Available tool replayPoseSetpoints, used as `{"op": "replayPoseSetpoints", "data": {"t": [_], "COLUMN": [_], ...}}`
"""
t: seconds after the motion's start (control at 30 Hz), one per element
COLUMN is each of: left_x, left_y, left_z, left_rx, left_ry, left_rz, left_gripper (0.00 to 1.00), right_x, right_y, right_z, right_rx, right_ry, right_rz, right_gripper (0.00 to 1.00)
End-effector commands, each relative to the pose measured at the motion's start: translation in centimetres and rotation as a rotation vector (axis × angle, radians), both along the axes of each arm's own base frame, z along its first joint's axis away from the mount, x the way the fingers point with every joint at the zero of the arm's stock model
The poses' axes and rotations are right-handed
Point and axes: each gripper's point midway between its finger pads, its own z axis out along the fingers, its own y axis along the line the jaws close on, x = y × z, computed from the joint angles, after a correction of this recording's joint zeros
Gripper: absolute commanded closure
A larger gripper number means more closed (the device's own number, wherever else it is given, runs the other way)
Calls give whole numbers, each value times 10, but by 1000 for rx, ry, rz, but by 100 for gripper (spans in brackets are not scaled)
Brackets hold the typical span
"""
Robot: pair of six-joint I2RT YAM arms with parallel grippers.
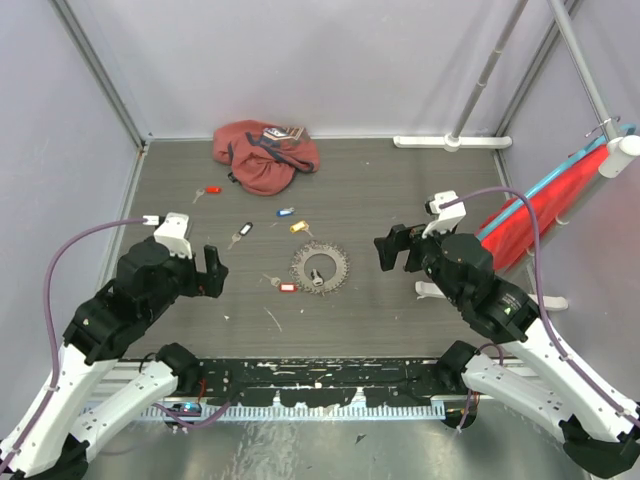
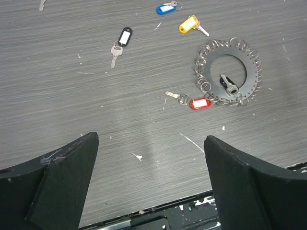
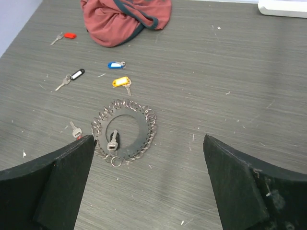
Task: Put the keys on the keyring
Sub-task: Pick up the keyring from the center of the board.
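The keyring (image 1: 320, 267) is a dark flat disc edged with small wire rings, lying mid-table with one black-tagged silver key on it. It also shows in the left wrist view (image 2: 229, 72) and the right wrist view (image 3: 124, 130). Several colour-headed keys lie loose: red (image 1: 212, 189), black (image 1: 245, 229) (image 2: 124, 37), blue (image 1: 286, 212) (image 3: 114, 65), yellow (image 1: 298, 227) (image 2: 188, 25), and another red (image 1: 287, 287) (image 2: 200, 103) touching the disc's left rim. My left gripper (image 1: 208, 270) (image 2: 151, 177) is open and empty, left of the disc. My right gripper (image 1: 392, 248) (image 3: 148, 182) is open and empty, right of it.
A reddish-pink cloth bag (image 1: 265, 155) (image 3: 124, 19) lies at the back. A white bar (image 1: 450, 142) lies along the back right edge. A red and teal object (image 1: 540, 215) leans at the right wall. A black rail (image 1: 320, 380) runs along the near edge.
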Motion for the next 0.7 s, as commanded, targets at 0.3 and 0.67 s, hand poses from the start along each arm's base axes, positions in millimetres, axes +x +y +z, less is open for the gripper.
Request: {"op": "replayPoseSetpoints", "data": {"t": [0.3,0.67], "left_x": [6,19], "left_y": [4,-17], "left_z": [-7,-14], "left_rx": [27,-3], "left_ry": [-36,67], "left_rz": [13,15], "left_gripper": [2,2], "right_x": [5,2], "right_y": [-11,18], "right_z": [-2,-41], "right_rx": [-14,-109], "right_ry": [15,235], "right_rz": [-76,27], "right_gripper": [0,5]}}
